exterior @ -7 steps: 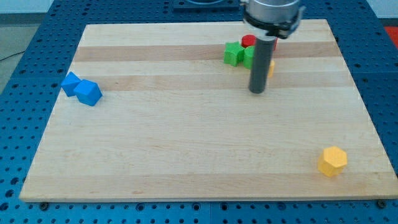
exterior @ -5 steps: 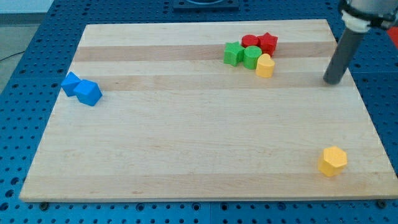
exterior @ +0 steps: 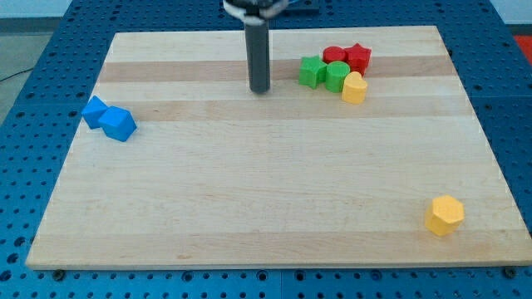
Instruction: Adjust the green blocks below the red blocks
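Two green blocks sit near the view's top, right of centre: a star-like green block and a rounder green block touching it on its right. Two red blocks lie just above them: a round red block and a star-like red block. A yellow block touches the rounder green block's lower right. My tip rests on the board to the left of the star-like green block, apart from it.
Two blue blocks lie together at the view's left edge of the wooden board. A yellow hexagonal block sits near the bottom right corner. Blue perforated table surrounds the board.
My tip moved from below the cluster out to the view's right, then across to the left of the green blocks. The blocks have not moved.
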Available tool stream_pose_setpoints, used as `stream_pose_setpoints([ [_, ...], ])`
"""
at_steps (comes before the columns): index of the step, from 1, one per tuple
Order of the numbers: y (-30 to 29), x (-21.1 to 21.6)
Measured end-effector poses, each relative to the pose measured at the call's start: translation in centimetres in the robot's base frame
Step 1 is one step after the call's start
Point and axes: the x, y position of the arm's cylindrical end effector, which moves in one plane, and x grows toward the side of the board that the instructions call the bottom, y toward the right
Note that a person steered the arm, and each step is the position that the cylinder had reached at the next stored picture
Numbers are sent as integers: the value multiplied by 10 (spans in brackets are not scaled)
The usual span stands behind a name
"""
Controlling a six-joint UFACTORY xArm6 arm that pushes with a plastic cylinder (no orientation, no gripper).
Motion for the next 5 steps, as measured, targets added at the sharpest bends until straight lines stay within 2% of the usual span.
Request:
stream_pose_setpoints([
  [1, 15, -18],
  [2, 43, -12],
  [5, 76, -12],
])
